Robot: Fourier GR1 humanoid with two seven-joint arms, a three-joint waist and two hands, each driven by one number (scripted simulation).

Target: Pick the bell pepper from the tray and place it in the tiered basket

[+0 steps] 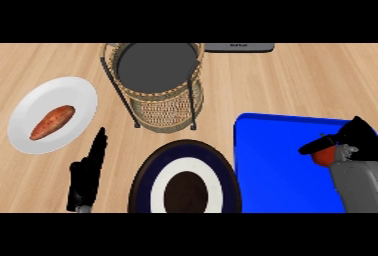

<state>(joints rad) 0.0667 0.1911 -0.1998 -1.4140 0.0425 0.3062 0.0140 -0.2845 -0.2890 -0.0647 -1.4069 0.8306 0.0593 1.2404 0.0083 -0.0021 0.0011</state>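
Note:
A blue tray lies at the right of the wooden counter. My right hand is over the tray's right side, its fingers curled round a red bell pepper, of which only a small part shows below the hand. The wicker tiered basket with a dark grey top tier stands at the upper middle, well to the left of the tray. My left hand rests at the lower left, fingers straight and pointing up, holding nothing.
A white plate with a sweet potato lies at the left. A dark blue and white plate with a dark centre sits at the lower middle, between my hands. A grey device lies at the top edge.

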